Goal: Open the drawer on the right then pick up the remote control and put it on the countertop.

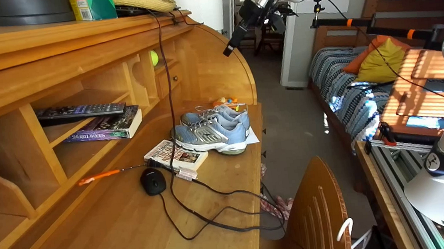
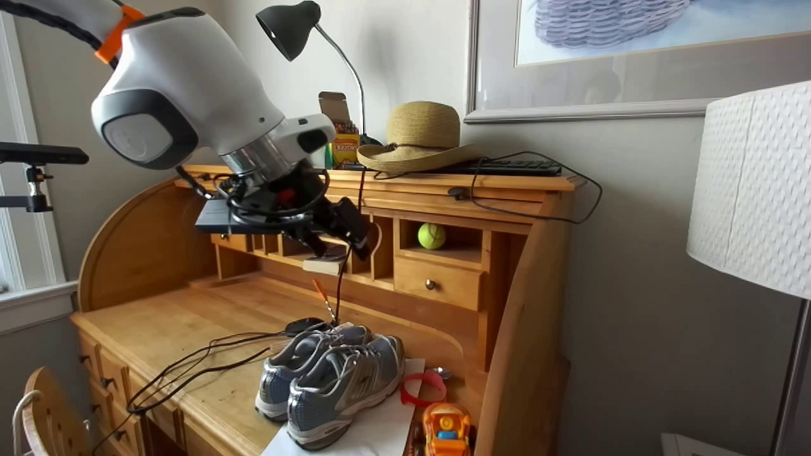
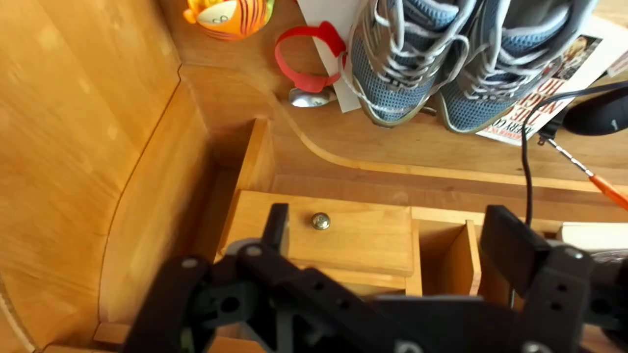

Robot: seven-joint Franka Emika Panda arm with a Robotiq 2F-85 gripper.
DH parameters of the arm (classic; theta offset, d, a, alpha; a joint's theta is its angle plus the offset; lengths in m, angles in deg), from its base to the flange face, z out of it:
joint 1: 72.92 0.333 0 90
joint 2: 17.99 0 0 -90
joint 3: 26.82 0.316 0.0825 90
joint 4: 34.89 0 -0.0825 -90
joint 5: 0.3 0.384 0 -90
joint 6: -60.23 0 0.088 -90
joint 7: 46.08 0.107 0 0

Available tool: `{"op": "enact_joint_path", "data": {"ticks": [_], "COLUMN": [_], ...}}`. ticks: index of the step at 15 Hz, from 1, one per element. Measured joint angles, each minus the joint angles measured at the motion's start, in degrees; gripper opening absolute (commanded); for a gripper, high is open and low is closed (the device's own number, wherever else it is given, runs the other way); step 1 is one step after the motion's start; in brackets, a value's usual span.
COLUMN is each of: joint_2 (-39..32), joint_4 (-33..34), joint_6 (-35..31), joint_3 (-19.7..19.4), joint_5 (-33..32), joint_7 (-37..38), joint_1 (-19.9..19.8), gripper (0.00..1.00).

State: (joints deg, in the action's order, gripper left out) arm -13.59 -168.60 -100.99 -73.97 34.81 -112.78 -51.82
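- Wrist view: the gripper [image 3: 388, 215] has its fingers spread wide with nothing held between them. In the gap show part of the small drawer [image 3: 353, 245] and its round knob [image 3: 321, 221], the knob nearer one finger than the other. The drawer looks closed, so I judge the opening step is not yet done; lining up on the knob would seem to come first.
- In an exterior view, the remote control [image 1: 82, 111] lies in a cubby [image 1: 101, 94] of the desk, on a thin shelf with a thick book [image 1: 134, 124] in the slot below. The pick-up and the placing on the countertop [image 1: 126, 235] therefore both remain. As it lies outside the drawer, reaching it probably does not depend on the drawer.
- In an exterior view, the drawer sits under the tennis ball [image 2: 432, 235] and shows no clear gap round its front. The gripper hangs apart from it, above the countertop and the shoes [image 2: 336, 386]. I cannot make out the remote control from here. On this showing, the whole task is ahead.
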Motion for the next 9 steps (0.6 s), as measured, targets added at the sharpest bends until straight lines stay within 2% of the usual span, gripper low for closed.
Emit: {"op": "enact_joint_path", "data": {"ticks": [3,5,9], "joint_2": [-6.14,-11.53,-24.28], "joint_4": [5.99,10.74,20.08], "joint_6": [3.24,8.87,20.25], "joint_3": [-0.76,-0.53,2.19], "joint_5": [12.07,20.76,32.76], "joint_7": [-8.81,-15.44,-24.82], "joint_1": [1.48,0.47,-7.06], "gripper": [1.0,1.0,1.0]}}
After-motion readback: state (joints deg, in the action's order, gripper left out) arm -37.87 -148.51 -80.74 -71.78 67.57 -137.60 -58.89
